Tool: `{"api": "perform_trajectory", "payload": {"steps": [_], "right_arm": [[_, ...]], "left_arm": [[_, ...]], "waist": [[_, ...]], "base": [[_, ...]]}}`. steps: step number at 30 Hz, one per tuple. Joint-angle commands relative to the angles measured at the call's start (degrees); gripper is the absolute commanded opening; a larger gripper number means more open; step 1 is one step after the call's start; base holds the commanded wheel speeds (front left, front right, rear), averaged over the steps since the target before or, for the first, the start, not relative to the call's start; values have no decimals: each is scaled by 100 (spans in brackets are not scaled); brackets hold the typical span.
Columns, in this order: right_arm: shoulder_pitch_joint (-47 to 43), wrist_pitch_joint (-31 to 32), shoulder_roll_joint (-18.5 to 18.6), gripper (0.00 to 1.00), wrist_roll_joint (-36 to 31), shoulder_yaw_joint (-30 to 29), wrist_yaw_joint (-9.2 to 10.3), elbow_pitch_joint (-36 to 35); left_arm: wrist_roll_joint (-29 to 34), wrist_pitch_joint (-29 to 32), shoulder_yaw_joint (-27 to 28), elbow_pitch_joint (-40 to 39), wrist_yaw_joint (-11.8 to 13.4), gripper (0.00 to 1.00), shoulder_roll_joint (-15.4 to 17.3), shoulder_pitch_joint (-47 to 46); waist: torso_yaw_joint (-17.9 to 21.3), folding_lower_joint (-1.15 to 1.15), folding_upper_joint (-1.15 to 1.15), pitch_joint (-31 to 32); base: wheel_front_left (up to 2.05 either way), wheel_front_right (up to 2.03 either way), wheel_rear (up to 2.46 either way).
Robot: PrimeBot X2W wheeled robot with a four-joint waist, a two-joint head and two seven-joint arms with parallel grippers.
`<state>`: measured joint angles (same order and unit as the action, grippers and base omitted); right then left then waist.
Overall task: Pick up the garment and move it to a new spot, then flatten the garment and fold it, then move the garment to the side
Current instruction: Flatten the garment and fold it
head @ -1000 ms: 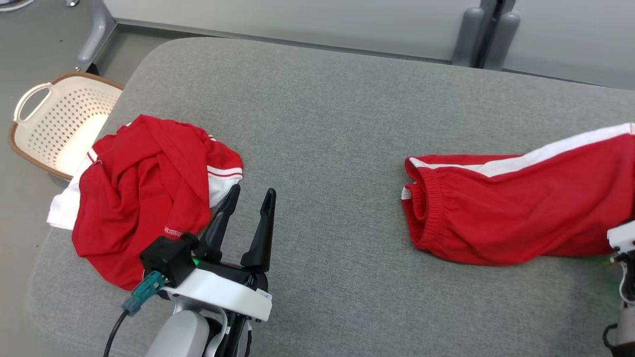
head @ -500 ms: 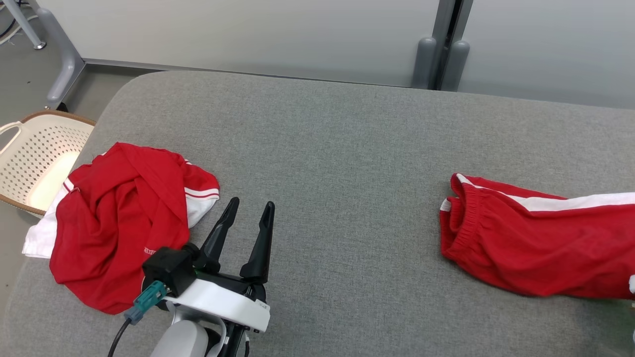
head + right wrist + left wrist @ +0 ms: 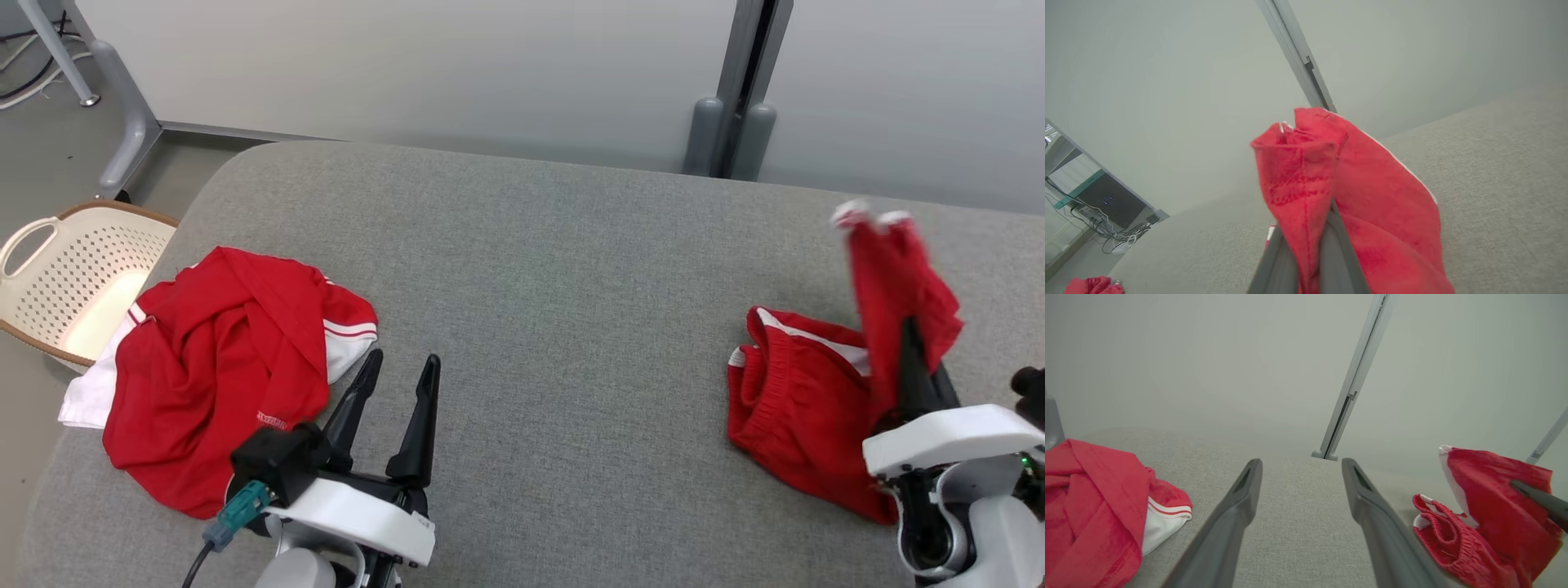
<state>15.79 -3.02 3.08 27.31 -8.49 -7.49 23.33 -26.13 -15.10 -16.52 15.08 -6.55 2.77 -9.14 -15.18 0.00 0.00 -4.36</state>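
The garment is a pair of red shorts (image 3: 804,400) with a white side stripe, lying at the right of the grey padded table (image 3: 555,286). My right gripper (image 3: 908,331) is shut on one end of it and holds that end up above the elastic waistband, which rests on the table. In the right wrist view the red cloth (image 3: 1372,196) drapes over the fingers (image 3: 1339,253) and hides their tips. My left gripper (image 3: 403,359) hovers open and empty over the table's front left; in its wrist view (image 3: 1301,462) the shorts (image 3: 1486,506) are at the right.
A second red garment with white trim (image 3: 220,359) lies crumpled at the table's left edge, just left of my left gripper. A cream perforated basket (image 3: 90,261) stands on the floor beyond that edge. A grey partition wall and post (image 3: 739,90) run behind the table.
The head camera has tilted and turned. My right gripper has come into view, lifting the shorts' far end up and back toward the waistband. The left gripper has stayed open in place.
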Motion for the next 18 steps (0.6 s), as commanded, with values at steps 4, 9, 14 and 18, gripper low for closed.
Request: {"api": "perform_trajectory", "payload": {"steps": [4,9,14,18], "right_arm": [[-367,13,165,0,304,806,-1,-255],[-572,42,356,0,448,1474,-1,-325],[-642,66,508,21,387,1857,-1,-164],[-676,189,532,100,629,2199,-1,-185]], "left_arm": [[83,-9,46,96,41,100,22,114],[93,-9,36,112,44,100,23,149],[92,-9,27,123,54,100,23,163],[74,-9,35,114,59,100,23,161]], "waist": [[-38,0,0,101],[-63,0,0,123],[-86,0,0,131],[-96,0,0,123]], "base": [[0,0,0],[0,0,0],[0,0,0],[0,0,0]]}}
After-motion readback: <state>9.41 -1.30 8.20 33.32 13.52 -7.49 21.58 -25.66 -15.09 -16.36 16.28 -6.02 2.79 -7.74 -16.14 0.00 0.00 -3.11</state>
